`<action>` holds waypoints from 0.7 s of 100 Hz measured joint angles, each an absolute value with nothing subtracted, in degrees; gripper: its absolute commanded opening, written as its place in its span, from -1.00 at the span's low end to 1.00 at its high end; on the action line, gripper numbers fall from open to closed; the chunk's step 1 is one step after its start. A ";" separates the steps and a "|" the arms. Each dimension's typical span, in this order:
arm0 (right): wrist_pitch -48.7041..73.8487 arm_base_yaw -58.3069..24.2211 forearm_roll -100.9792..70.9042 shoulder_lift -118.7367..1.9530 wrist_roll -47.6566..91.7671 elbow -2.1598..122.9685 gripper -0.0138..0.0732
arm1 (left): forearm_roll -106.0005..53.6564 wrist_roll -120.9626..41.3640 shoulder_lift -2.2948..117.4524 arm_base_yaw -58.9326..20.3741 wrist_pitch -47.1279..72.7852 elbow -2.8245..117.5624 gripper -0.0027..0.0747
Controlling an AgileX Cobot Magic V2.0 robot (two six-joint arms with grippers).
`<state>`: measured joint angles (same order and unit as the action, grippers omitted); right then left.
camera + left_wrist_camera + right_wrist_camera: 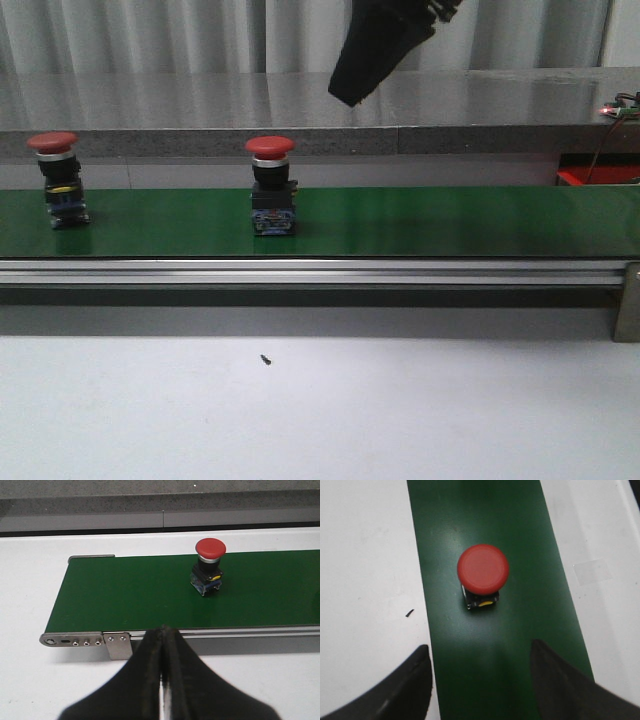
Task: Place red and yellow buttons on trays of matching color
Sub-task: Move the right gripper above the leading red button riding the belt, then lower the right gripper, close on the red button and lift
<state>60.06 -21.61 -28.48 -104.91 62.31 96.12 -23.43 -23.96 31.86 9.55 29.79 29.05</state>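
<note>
Two red mushroom-head buttons stand on the green conveyor belt [440, 220] in the front view, both upright. The left button [57, 180] sits at the far left of the frame; the middle button [271, 186] stands a little left of centre. Each has a smooth, round, domed red cap on a silvery collar, over a black body with a blue base block (the left one also shows a yellow patch on its body). The belt is a flat matte green strip with an aluminium rail [300, 271] along its near edge, resting on a pale desk [400, 410] that carries one tiny dark speck [265, 358].

The left gripper [161, 645] appears in its wrist view at the lower centre, its two black fingers [145, 665] pressed together with nothing between them; the button there lies well beyond the tips, across the belt.

The right gripper [480, 675] has black fingers [405, 690] spread wide and holding nothing. In its wrist view the red cap lies at the centre of the frame, ahead of the gap between the fingers and clear of both. In the front view this gripper hangs dark at the upper centre, above and to the right of the middle button.
</note>
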 measured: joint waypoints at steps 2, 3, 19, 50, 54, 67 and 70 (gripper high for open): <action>60.06 -21.61 -28.48 -105.31 62.41 96.23 0.33 | -23.43 -23.96 31.86 9.55 29.79 29.05 -0.98; 60.06 -21.61 -28.48 -105.43 62.42 96.24 0.33 | -23.43 -23.96 31.86 9.55 29.79 29.05 -0.98; 59.24 -21.50 -28.05 -108.36 62.78 96.32 0.33 | -23.43 -23.96 31.86 9.55 29.79 29.05 -0.98; 58.73 -21.50 -26.24 -111.20 63.01 96.36 0.33 | -23.43 -23.96 31.86 9.55 29.79 29.05 -0.98; 58.73 -21.50 -26.15 -111.47 63.01 96.36 0.33 | -23.43 -23.96 31.86 9.55 29.79 29.05 -0.98; 58.73 -21.50 -26.15 -112.10 63.01 96.36 0.33 | -23.43 -23.96 31.86 9.55 29.79 29.05 -0.98; 58.73 -21.50 -26.15 -112.10 63.01 96.36 0.33 | -23.43 -23.96 31.86 9.55 29.79 29.05 -0.98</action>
<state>58.73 -21.50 -26.15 -112.10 63.01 96.36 -23.43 -23.96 31.86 9.55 29.79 29.05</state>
